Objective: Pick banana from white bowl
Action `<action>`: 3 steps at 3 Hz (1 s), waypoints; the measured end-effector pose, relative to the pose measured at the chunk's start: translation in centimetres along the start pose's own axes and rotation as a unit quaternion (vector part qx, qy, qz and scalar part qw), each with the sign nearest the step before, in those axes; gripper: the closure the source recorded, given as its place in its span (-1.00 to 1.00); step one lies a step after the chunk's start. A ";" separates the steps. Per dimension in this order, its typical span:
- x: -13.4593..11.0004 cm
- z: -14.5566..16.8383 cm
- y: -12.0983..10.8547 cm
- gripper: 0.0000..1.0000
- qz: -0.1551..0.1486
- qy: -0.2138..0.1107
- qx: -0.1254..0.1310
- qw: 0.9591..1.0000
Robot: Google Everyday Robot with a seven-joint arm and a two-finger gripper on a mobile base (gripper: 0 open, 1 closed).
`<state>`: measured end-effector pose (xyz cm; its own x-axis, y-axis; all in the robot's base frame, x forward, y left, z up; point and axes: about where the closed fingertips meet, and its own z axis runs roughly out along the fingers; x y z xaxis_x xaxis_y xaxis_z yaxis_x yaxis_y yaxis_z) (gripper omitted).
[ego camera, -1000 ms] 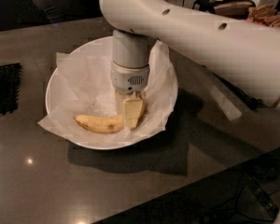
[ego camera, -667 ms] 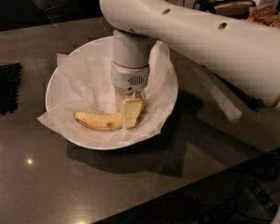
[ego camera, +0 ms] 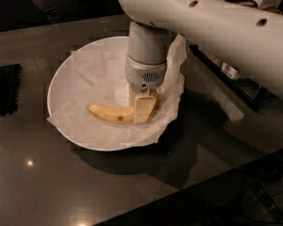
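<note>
Banana point(ego camera: 109, 113) location: held on its side in the near half of the white bowl point(ego camera: 61, 79), over the crinkled paper lining point(ego camera: 96, 67). Its curve sags toward the near rim. The left tip is free and the right end is covered. Peel is yellow with a few brown flecks.

Bowl sits on the dark table point(ego camera: 61, 182), roughly centre, with paper corners sticking out over the rim at the near left and at the right.

My gripper point(ego camera: 140, 108) is down inside the bowl, right of centre, pointing straight down from the wrist housing point(ego camera: 146, 69). My arm point(ego camera: 203, 22) comes in from the upper right and crosses over the far right rim.

Fingers point(ego camera: 145, 107): set narrow and closed on the banana's right end. The near finger lies flat across the fruit and hides that end, and the far finger is mostly behind it. Fingertips are close to the paper; I cannot tell whether they touch it.

Banana is held and being lifted.

Other: black gridded mat point(ego camera: 4, 91) at the table's left edge, well apart from the bowl.
</note>
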<state>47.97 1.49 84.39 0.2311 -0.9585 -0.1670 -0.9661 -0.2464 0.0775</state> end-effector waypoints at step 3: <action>-0.5 -4.0 -0.7 1.00 -0.024 -0.021 0.056 0.998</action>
<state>49.03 1.61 88.34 0.2755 -0.9382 -0.2093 -0.9611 -0.2731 -0.0408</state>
